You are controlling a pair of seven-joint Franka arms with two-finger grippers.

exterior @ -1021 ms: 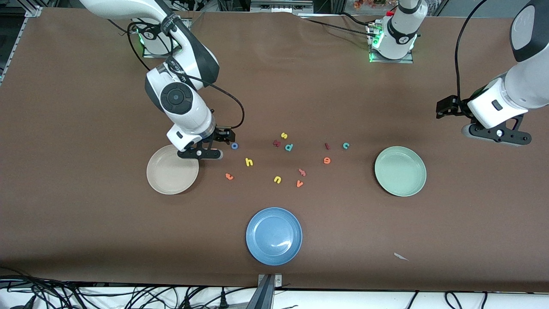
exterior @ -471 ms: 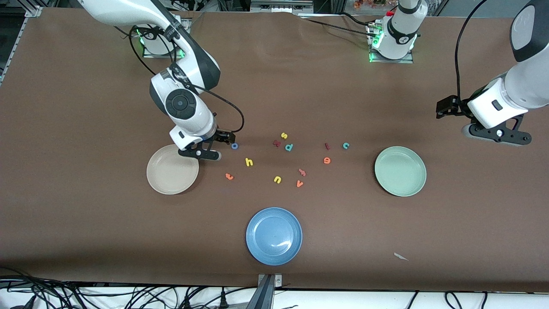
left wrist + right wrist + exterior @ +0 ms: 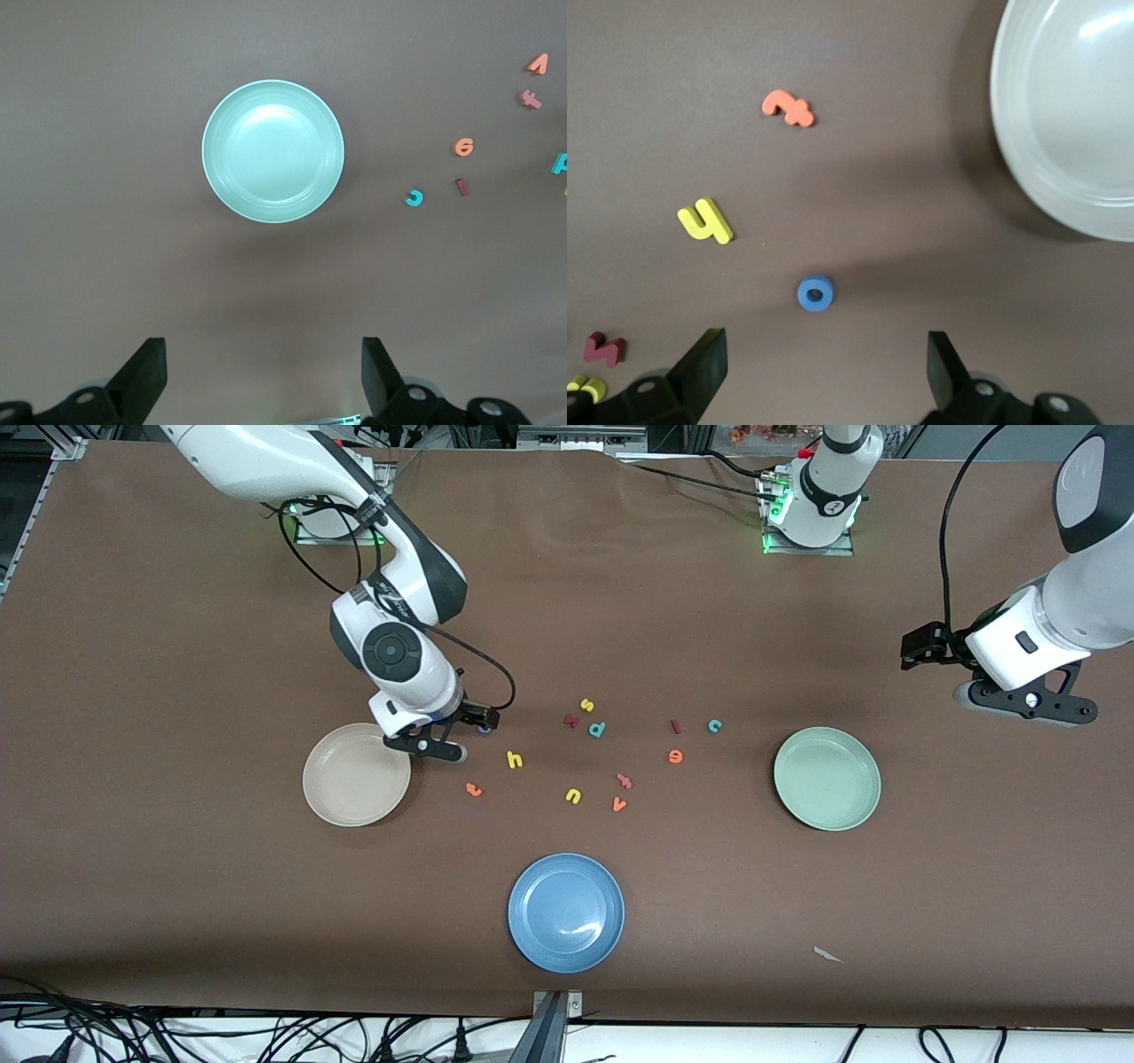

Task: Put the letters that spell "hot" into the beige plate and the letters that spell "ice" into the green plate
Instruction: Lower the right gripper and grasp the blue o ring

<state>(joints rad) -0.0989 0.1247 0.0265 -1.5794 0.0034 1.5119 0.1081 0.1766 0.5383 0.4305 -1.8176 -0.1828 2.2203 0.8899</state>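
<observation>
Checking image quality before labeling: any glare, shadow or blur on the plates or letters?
Front view: glare streak on the blue plate, letters small but legible. Left wrist view: soft sheen on the green plate, shadow beneath it. Right wrist view: highlight on the beige plate, blue "o" sharp.

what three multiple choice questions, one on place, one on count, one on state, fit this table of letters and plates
1. What is the right gripper over?
A. the blue o
B. the green plate
C. the blue plate

2. How many plates are on the table?
A. two
B. three
C. four

3. What does the beige plate hold?
A. three letters
B. one letter
C. nothing

Answers:
1. A, the right wrist view shows the o between the open fingers.
2. B, beige, green and blue plates show in the front view.
3. C, the yellow h and orange t lie on the table beside it. The left gripper waits, open, at its end of the table.
</observation>
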